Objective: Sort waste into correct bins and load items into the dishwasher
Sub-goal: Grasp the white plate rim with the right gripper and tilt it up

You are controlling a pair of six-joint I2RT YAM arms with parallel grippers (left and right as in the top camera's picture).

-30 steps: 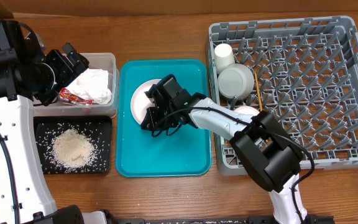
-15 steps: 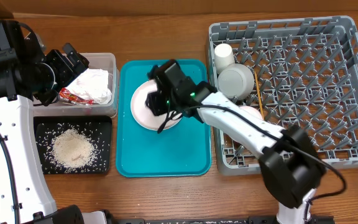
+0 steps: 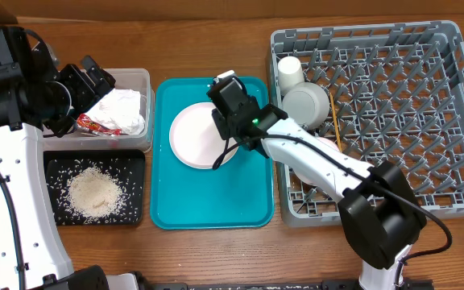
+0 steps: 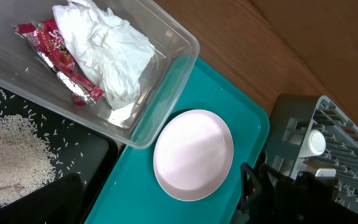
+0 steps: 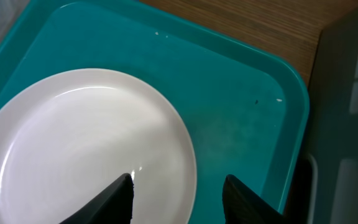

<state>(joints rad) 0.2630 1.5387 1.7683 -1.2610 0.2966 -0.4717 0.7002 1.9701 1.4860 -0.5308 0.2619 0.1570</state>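
Right arm (image 3: 312, 157) extended over teal plastic tray (image 5: 229, 93), jaws half open astride rim of round pale pink plate (image 5: 73, 143), left arm (image 3: 14, 89) above clear rectangular plastic tub (image 3: 141, 76), jaws wide, empty

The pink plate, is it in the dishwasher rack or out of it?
Out. The plate lies flat on the teal tray, left of the grey dish rack.

The teal tray (image 3: 208, 197) lies bare across its 6 o'clock half. The pink plate (image 3: 192, 137) fills its 11 o'clock corner, and the right end effector (image 5: 178, 182) hangs with fingers apart over the plate's 3 o'clock rim. The right arm (image 3: 312, 153) slants in from 5 o'clock across the tray's 3 o'clock rim and the dish rack (image 3: 409, 113), where a cup (image 3: 289, 72) and a bowl (image 3: 304, 105) crowd the 9 o'clock column and the pegs toward 3 o'clock stand bare.
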